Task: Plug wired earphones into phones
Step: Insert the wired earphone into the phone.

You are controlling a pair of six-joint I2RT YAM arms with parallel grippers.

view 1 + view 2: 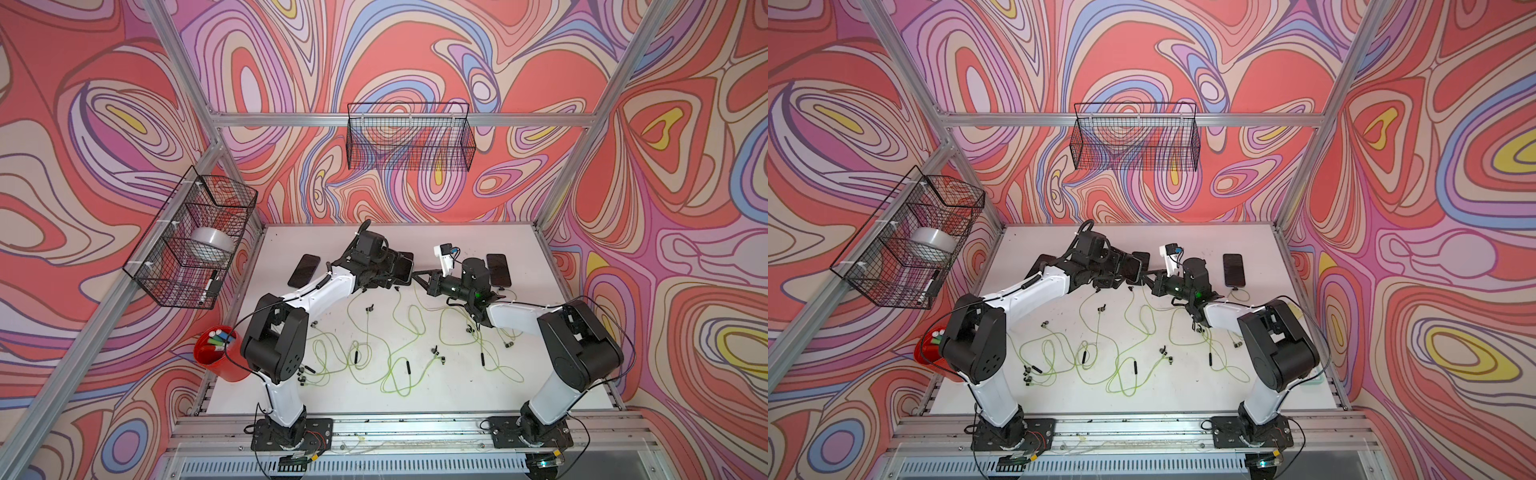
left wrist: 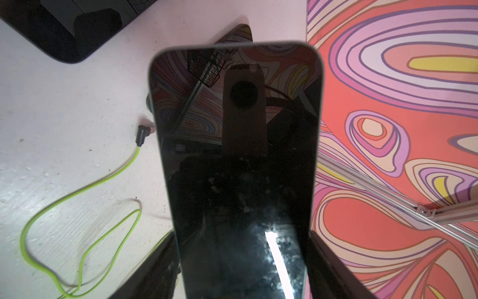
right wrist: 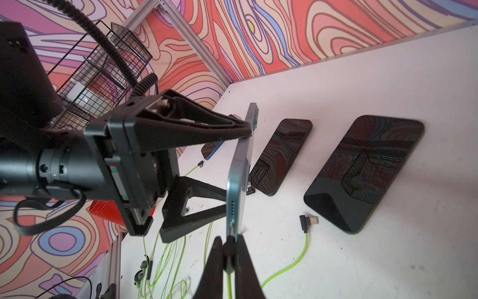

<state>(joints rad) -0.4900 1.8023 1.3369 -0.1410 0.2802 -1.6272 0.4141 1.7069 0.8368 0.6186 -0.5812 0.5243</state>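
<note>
Centrally, above the far middle of the table, the left gripper carries the held phone clear of the surface and turned on edge. Its jaws stand wide and press on the two long sides. The right gripper, jaws closed almost fully, pinches a small dark plug with its metal tip at the port in the phone's end edge. Whether the tip is fully seated cannot be told. The yellow-green cable trails from the plug down to the table.

The other phones lie flat along the far side, one at far left and one at far right. A loose plug rests just beside the end of a flat phone, apart from it. The remaining earphones loop across the near middle.

Handling, by judgement:
- **Phone:** it is stiff, with glossy glass that is likely slippery and breakable, so the metal side edges are the sound place to hold.
- **Cable:** it is light and limp and gives no push, so the rigid plug body is the place to grip.
- **Insertion:** an off-axis push could bend the tip or pivot the phone between the jaws.
</note>
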